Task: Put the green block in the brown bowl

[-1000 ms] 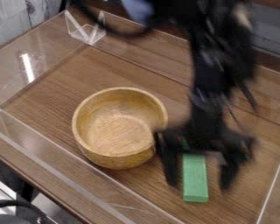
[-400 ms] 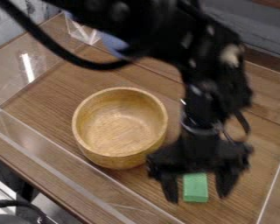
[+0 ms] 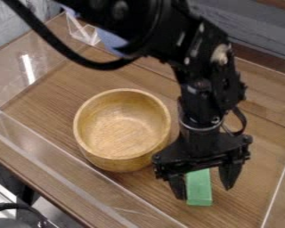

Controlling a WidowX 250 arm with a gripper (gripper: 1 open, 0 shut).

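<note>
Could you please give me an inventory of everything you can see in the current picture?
green block: one, green, on the table under the gripper
brown bowl: one, light brown, on the table beside the gripper
table: one, brown wood, beneath block and bowl
black cable: one, black, lower left corner
robot arm: one, black, reaching in from the top
gripper: one, black, fingers open over the block

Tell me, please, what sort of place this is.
Probably a robot test bench: a black robot arm reaches over a wooden tabletop, where a wooden bowl and a green block sit.
</note>
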